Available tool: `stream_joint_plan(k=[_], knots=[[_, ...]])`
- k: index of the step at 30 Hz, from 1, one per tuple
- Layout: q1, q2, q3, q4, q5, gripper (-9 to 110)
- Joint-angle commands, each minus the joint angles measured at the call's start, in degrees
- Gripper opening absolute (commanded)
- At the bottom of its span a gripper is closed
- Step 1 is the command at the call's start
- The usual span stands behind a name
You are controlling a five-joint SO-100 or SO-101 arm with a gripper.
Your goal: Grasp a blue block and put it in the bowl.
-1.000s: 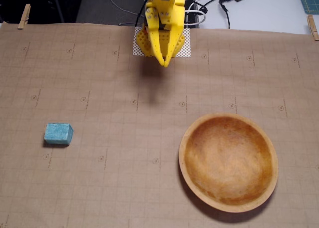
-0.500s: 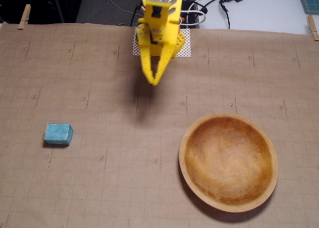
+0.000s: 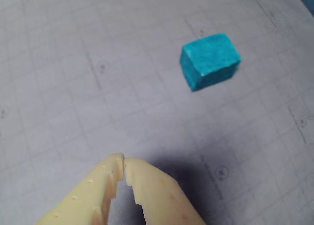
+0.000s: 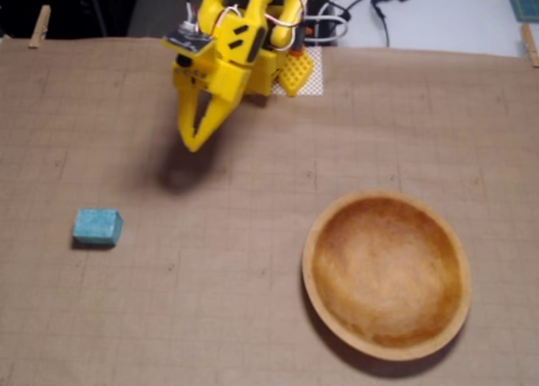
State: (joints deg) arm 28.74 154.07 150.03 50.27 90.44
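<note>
The blue block [image 4: 97,227] lies on the brown gridded paper at the left of the fixed view; the wrist view shows the blue block [image 3: 209,60] at upper right, ahead of the fingertips. My yellow gripper [image 4: 194,145] hangs above the paper, up and to the right of the block and well apart from it. Its fingertips touch in the wrist view, so the gripper [image 3: 123,160] is shut with nothing in it. The wooden bowl [image 4: 325,221] sits at the lower right with nothing inside.
Brown gridded paper [image 4: 253,318] covers the table, pinned by clothespins [image 4: 40,26] at its far corners. Cables [image 4: 354,2] and the arm's base crowd the far edge. A white mesh pad [image 4: 307,76] lies under the base.
The gripper has swung left and slightly forward, from above the white pad toward the block's side. Block and bowl have not moved.
</note>
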Motion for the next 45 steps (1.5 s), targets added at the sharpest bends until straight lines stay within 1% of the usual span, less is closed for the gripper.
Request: stream_joint_plan(k=[1, 10, 16, 19, 24, 29, 37, 45], knots=[[1.8, 0.0, -4.0, -1.1, 4.0, -3], [-3.5, -4.0, -4.0, -1.1, 16.3, -3], [-6.0, -4.5, -4.8, -1.2, 20.4, -3], [-6.9, -4.7, -5.5, -1.2, 20.5, 0], [-7.2, -4.8, -7.1, -2.2, 19.9, 12], [-7.1, -4.3, -1.6, -13.7, 19.7, 24], [-6.9, -4.8, 9.8, -32.3, 19.5, 36], [-5.4, -4.9, 17.1, -41.7, 19.5, 43]])
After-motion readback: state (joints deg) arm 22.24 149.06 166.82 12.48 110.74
